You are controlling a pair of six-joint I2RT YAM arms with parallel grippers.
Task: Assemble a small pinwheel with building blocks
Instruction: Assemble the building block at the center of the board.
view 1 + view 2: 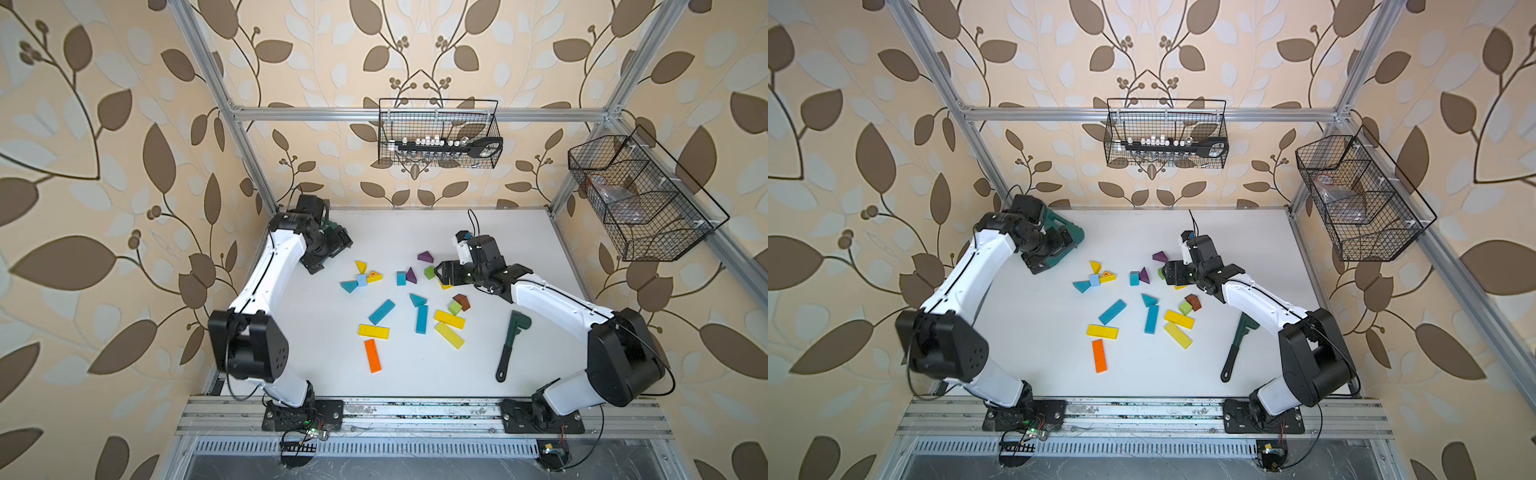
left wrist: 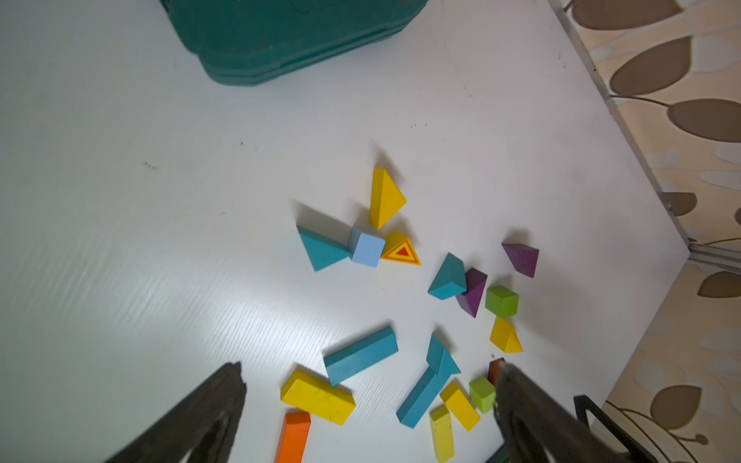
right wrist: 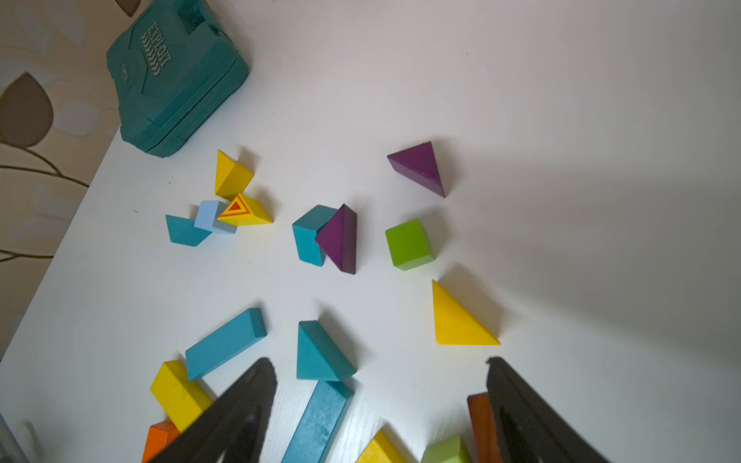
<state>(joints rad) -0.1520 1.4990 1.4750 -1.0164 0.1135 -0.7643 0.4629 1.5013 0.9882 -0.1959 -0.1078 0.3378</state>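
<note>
On the white table (image 1: 316, 365), in both top views, the building blocks (image 1: 421, 318) lie scattered around its middle. In the left wrist view, the left gripper (image 2: 368, 366) is spread wide and empty. In the right wrist view, the right gripper (image 3: 379, 362) is also spread, holding nothing.

On the bench (image 1: 532, 257), the case (image 3: 176, 88) sits far left, the wrench (image 1: 512, 345) near right; building blocks (image 1: 422, 319) lie scattered between, three wedges (image 1: 349, 286) around a cube (image 1: 361, 279).

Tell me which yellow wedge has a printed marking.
The yellow wedge beside the pale blue cube: its face bears a red-and-orange triangle. The other two yellow wedges are plain.
</note>
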